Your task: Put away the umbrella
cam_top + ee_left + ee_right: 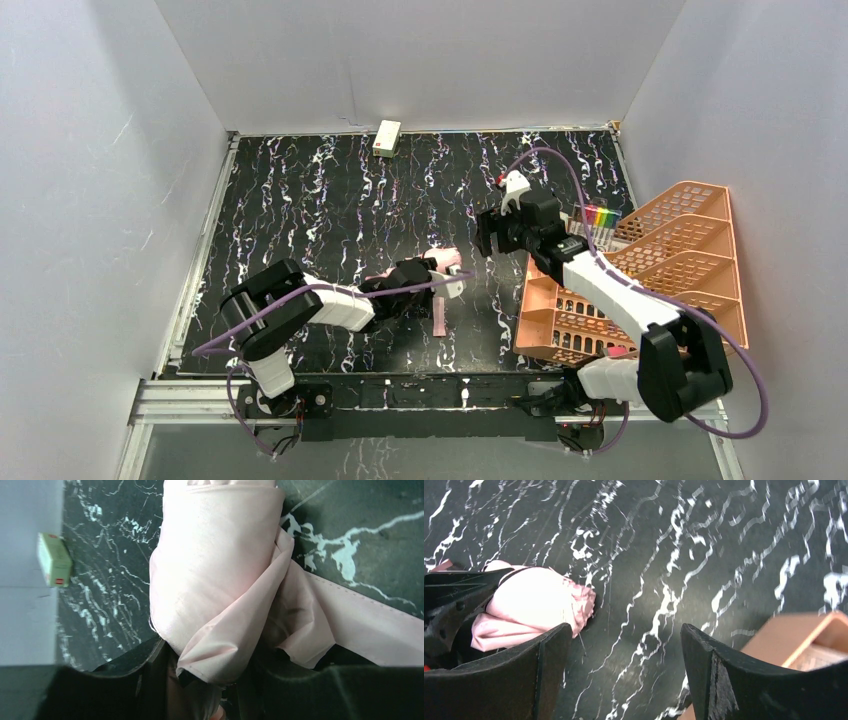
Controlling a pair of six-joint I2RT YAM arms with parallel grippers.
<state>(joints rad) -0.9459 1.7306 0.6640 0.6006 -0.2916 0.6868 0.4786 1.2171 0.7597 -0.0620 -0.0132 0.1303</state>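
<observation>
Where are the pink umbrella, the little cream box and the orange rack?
umbrella (215, 570): left wrist view, on its rolled pink fabric.
cream box (387, 138): top view, on its upper face, by the back wall.
orange rack (548, 322): top view, on its near mesh wall.

Top view high, looking down; wrist views close, both showing umbrella (215, 580).

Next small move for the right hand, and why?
Probably bring the right hand down to the umbrella's free end: its jaws are open and empty, the left hand grips the rolled umbrella, and the strap trails unfastened.
</observation>
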